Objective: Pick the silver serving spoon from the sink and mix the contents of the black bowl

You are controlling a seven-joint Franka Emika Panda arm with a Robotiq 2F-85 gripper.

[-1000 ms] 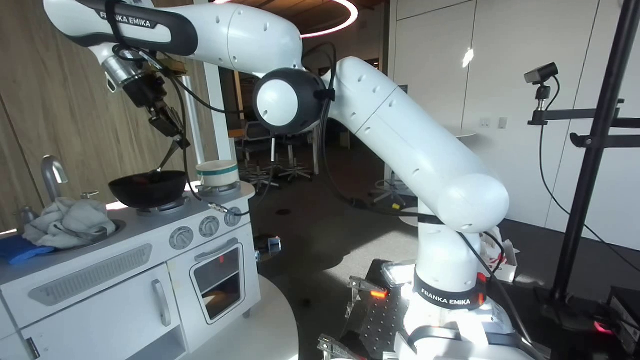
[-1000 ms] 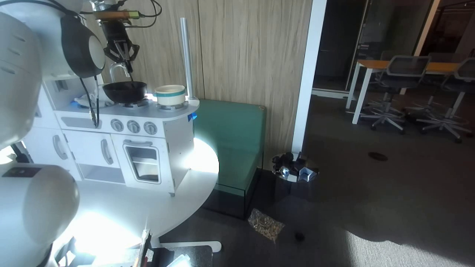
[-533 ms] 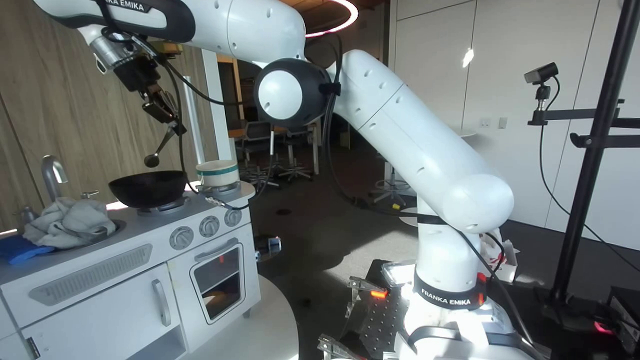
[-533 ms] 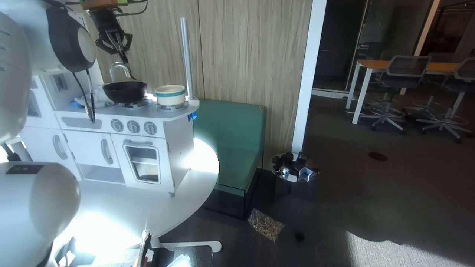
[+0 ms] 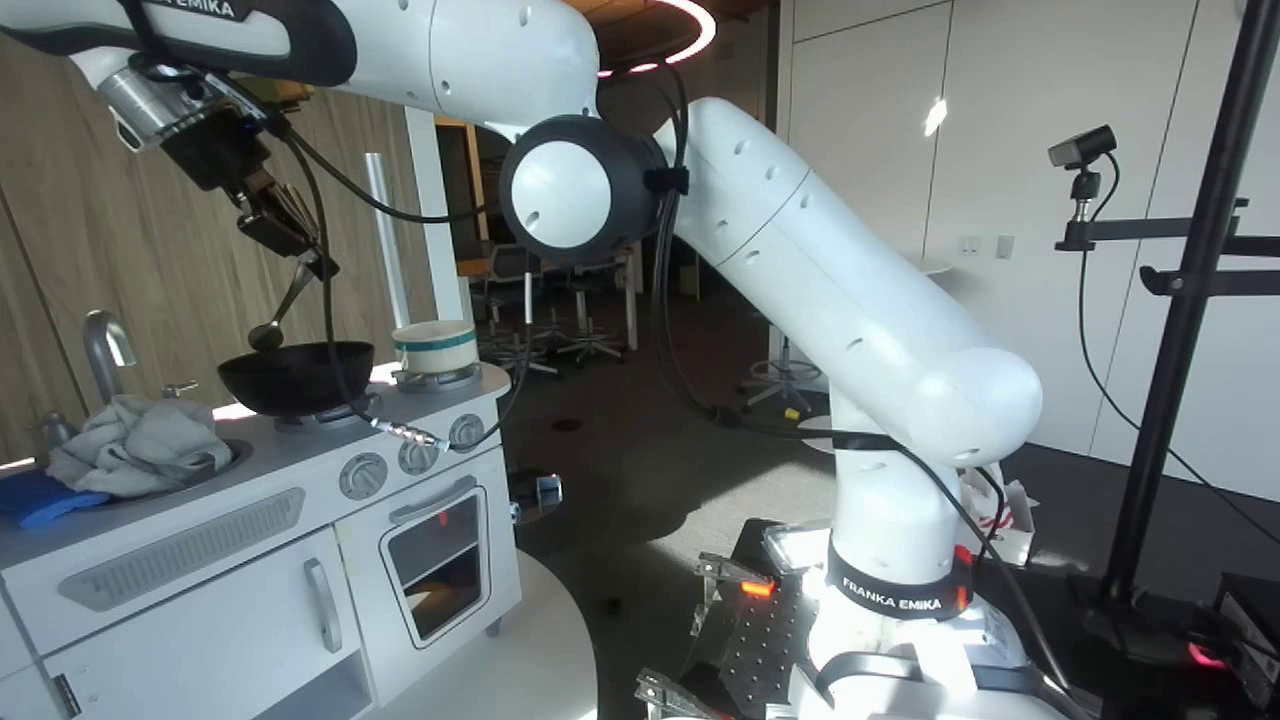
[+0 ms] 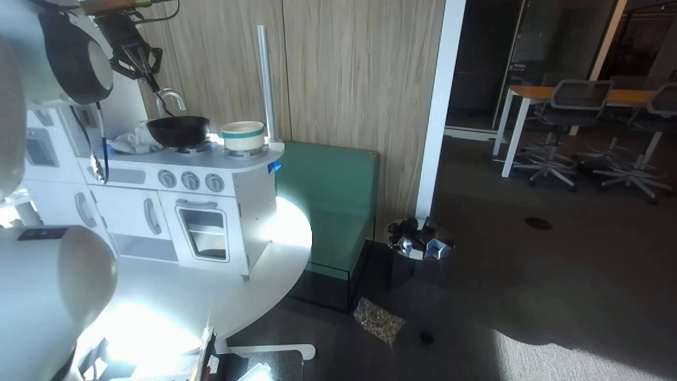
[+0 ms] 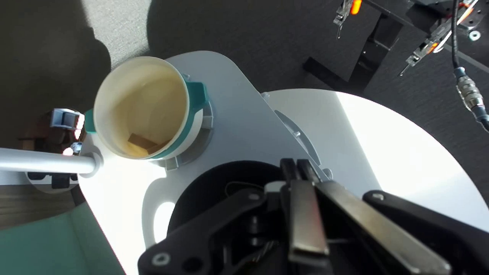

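Observation:
The silver serving spoon point(image 5: 293, 291) slants down from my gripper point(image 5: 326, 266), which is shut on its handle. In an exterior view the spoon's head overlaps the rim of the black bowl point(image 5: 290, 384), on the tap side; whether it touches is unclear. The spoon point(image 6: 164, 107) and black bowl point(image 6: 179, 132) show in the other angle too, below my gripper point(image 6: 153, 87). In the wrist view my gripper point(image 7: 296, 163) hides much of the black bowl point(image 7: 212, 193) and most of the spoon; the bowl's contents cannot be made out. A cloth covers most of the sink point(image 5: 238, 456).
A cream pot point(image 5: 437, 348) with a teal band stands on the neighbouring burner, near a metal post point(image 5: 388, 240). The curved tap point(image 5: 106, 345), grey cloth point(image 5: 142, 446) and blue cloth point(image 5: 45, 498) lie on the sink side. A cable point(image 5: 327, 300) hangs beside the gripper.
One second ago the spoon's head was down inside the bowl. It was lifted out above it, then carried toward the tap side and lowered to the rim. The grip stayed shut.

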